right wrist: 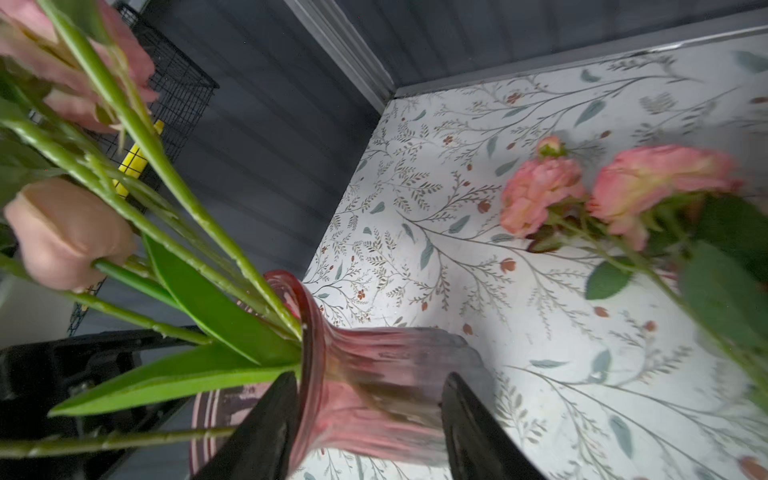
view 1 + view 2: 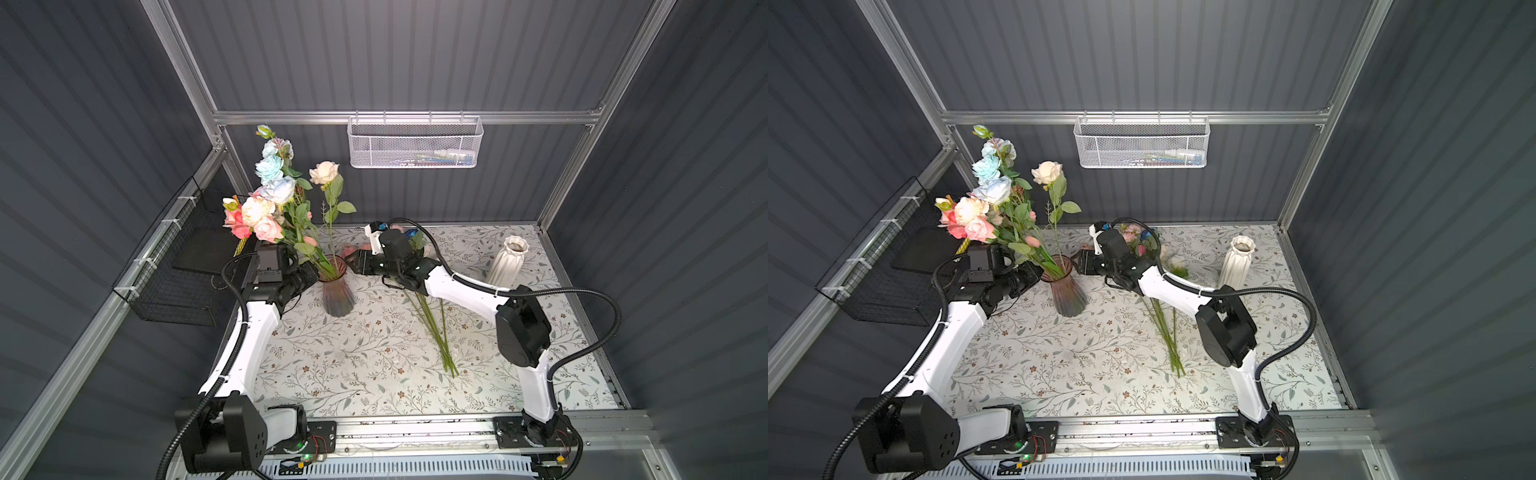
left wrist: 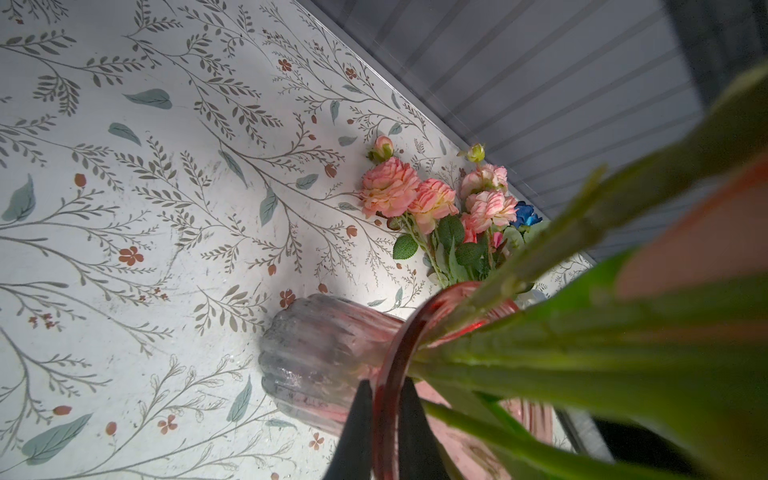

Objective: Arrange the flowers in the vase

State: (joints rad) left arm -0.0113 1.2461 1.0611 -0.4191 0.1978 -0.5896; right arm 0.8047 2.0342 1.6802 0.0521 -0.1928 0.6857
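Note:
A pink ribbed glass vase stands at the back left of the table. It holds several flowers with pink, peach, cream and pale blue heads. My left gripper is shut on the vase rim, one finger inside and one outside. My right gripper is open beside the vase neck, holding nothing. More flowers lie on the table under the right arm, their stems towards the front. Their pink heads and a dark blue head lie towards the back.
A white ribbed vase stands empty at the back right. A white mesh basket hangs on the back wall. A black wire basket hangs outside the table's left edge.

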